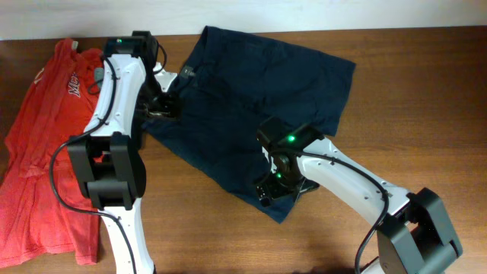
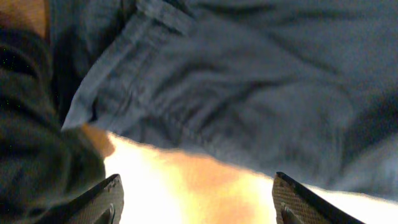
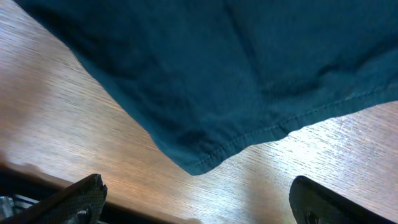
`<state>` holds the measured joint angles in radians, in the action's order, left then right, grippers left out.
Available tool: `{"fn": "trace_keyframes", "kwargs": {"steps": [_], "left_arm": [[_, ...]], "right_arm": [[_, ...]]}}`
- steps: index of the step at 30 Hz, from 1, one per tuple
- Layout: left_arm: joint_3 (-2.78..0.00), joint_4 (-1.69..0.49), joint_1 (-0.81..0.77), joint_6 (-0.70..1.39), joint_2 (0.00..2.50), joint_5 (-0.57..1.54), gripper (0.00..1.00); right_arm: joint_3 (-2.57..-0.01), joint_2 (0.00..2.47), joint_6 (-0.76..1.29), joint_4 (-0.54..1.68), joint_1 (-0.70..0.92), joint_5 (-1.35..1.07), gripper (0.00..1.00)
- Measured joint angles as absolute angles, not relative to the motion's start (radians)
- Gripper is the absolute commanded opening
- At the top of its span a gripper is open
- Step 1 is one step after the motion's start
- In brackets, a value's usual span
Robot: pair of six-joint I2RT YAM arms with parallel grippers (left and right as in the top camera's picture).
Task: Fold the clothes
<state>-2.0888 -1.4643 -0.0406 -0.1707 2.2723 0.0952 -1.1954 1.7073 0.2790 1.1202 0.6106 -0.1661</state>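
Dark navy shorts lie spread flat across the middle of the wooden table. My left gripper sits at the shorts' left waistband edge; in the left wrist view its fingers are open with the waistband just ahead. My right gripper hovers over the shorts' lower hem corner; in the right wrist view its fingers are wide open, empty, with the hem corner between and ahead of them.
A red T-shirt lies flat along the table's left side. Bare wood table shows to the right of the shorts and along the front edge.
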Motion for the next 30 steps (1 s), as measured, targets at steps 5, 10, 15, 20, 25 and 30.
{"fn": "trace_keyframes", "kwargs": {"steps": [5, 10, 15, 20, 25, 30], "left_arm": [[-1.958, -1.358, -0.041, 0.032, 2.272, 0.035, 0.76], [-1.878, -1.348, -0.039, 0.288, 2.272, -0.106, 0.76], [-1.868, -1.269, -0.032, 0.444, 2.272, -0.159, 0.76], [-1.829, -1.155, -0.034, 0.5, 2.272, -0.16, 0.75], [-1.776, -1.075, -0.038, 0.521, 2.272, -0.126, 0.65], [-1.751, -1.052, -0.038, 0.534, 2.261, -0.101, 0.35]], "right_arm": [[-1.178, 1.707, 0.316, 1.116, 0.611, -0.168, 0.99], [-1.178, 1.707, 0.384, 1.116, 0.611, -0.175, 0.99], [-1.178, 1.707, 0.427, 1.113, 0.611, -0.175, 1.0], [-1.178, 1.707, 0.46, 1.113, 0.611, -0.181, 1.0], [-1.178, 1.707, 0.488, 1.113, 0.611, -0.195, 0.95], [-1.178, 1.707, 0.513, 1.113, 0.611, -0.22, 0.94]]}}
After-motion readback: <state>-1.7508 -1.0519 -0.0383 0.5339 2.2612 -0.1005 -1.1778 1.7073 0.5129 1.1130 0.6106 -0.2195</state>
